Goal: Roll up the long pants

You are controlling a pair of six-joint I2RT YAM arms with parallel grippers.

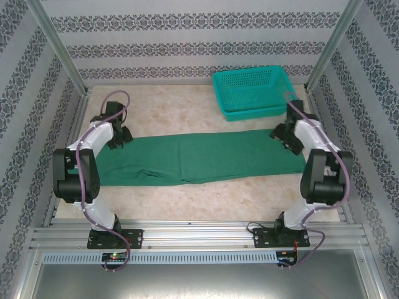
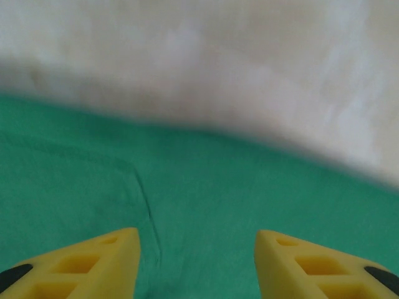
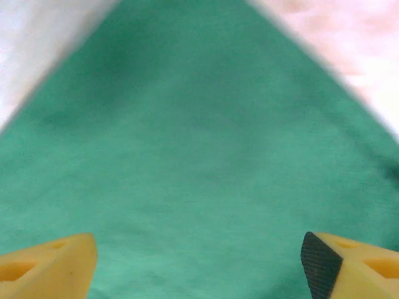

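Left gripper (image 2: 196, 237): fingers spread, nothing pinched. Flat green cloth lies under the gap, with a seam line just left of centre. I cannot tell whether the fingertips touch the cloth.

Right gripper (image 3: 198, 243): fingers spread wider, also empty, sitting over a corner of the cloth with bare table on both sides of it.

Long pants (image 1: 199, 159): laid out flat as one long band running left to right across the table (image 1: 187, 109), not yet rolled at all. The left gripper is at the far edge near the left end, the right gripper at the right end. One soft ridge shows near the middle-left.

Basket (image 1: 249, 113): at the far right, close to the band's far edge but apart from it.

Judgement: the cloth looks spread and ready, so the step in hand is starting the roll.
- Begin at one short end, not both.
- Take a shallow bite of the edge only, top and bottom layers together.
- Turn the first fold tight and square to the long edges, or the roll will cone.
- Smooth the middle ridge first.
- Risk: a one-sided pull skews the band toward the basket.
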